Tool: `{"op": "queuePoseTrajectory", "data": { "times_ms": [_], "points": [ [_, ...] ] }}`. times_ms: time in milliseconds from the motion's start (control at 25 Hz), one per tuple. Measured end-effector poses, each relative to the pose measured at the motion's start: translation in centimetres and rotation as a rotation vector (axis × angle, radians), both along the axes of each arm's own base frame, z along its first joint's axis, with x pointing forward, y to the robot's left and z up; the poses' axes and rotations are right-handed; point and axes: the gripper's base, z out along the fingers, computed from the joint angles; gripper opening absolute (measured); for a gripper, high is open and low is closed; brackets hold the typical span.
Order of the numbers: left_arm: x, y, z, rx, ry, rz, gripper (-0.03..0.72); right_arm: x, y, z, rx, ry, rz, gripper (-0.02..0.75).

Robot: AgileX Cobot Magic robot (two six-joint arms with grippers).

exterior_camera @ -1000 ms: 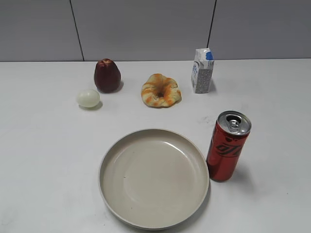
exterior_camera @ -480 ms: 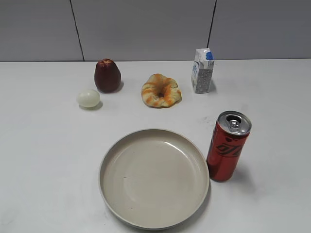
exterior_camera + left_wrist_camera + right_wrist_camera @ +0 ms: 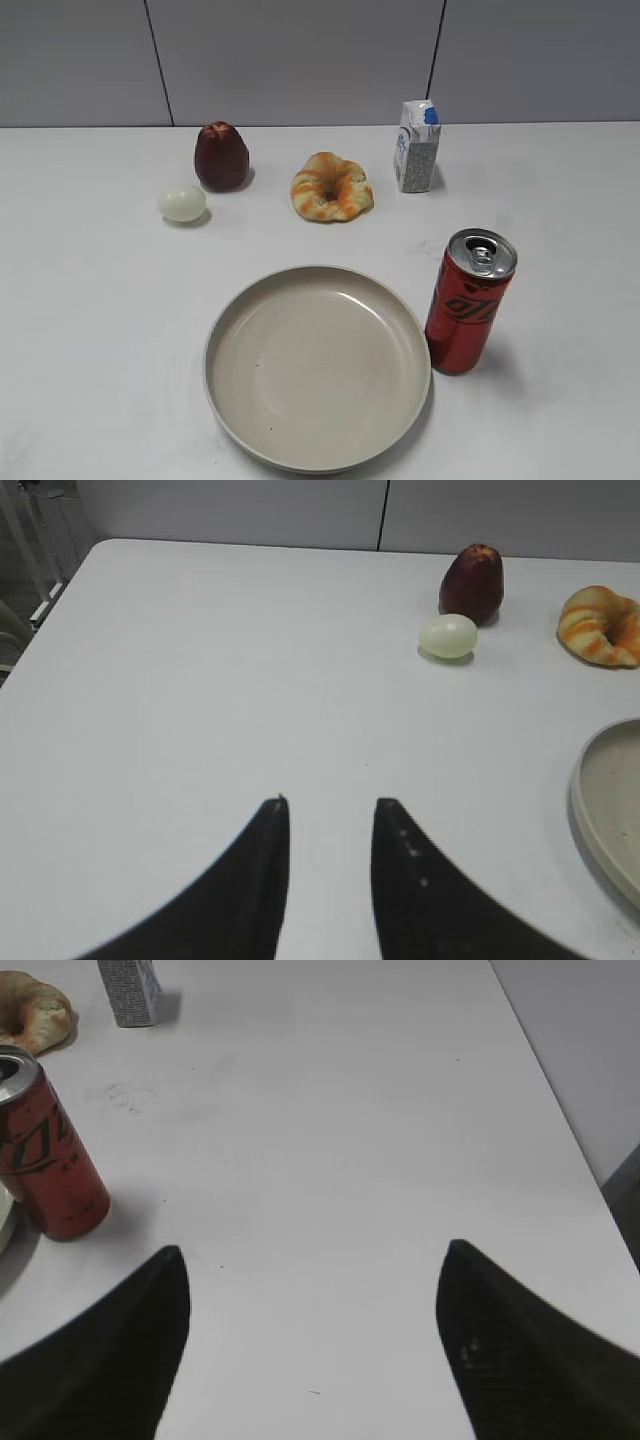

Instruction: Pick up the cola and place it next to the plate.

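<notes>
both of my claws hang over bare table with nothing between their fingers. my right claw (image 3: 310,1250) is spread wide apart, released, its two dark fingers framing empty white surface. my left claw (image 3: 330,802) is also unclenched, though its fingers stand closer together, a narrow gap showing between the tips.

ahead and to the left of my right claw stands the cola (image 3: 48,1150), upright on the table (image 3: 560,200), apart from my fingers. it sits just beside the right rim of the plate (image 3: 318,365); i cannot tell whether the two touch. the plate's edge also shows ahead and to the right of my left claw.

farther ahead of my right claw, past the can, a small white-and-blue carton (image 3: 128,990) stands upright, with a pastry (image 3: 331,186) to its left. well ahead and right of my left claw lies a pale egg (image 3: 447,637), and just behind it a dark red apple (image 3: 472,582).
</notes>
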Motion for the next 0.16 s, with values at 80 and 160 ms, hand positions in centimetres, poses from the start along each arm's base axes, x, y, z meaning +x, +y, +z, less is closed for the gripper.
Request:
{"op": "queuePoseTrajectory", "data": {
  "times_ms": [80,160],
  "points": [
    [0.00,0.00,0.00,0.000,0.000,0.000,0.228,0.00,0.00,0.00,0.000,0.000,0.000,0.581],
    [0.00,0.00,0.00,0.000,0.000,0.000,0.228,0.00,0.00,0.00,0.000,0.000,0.000,0.581]
  ]
}}
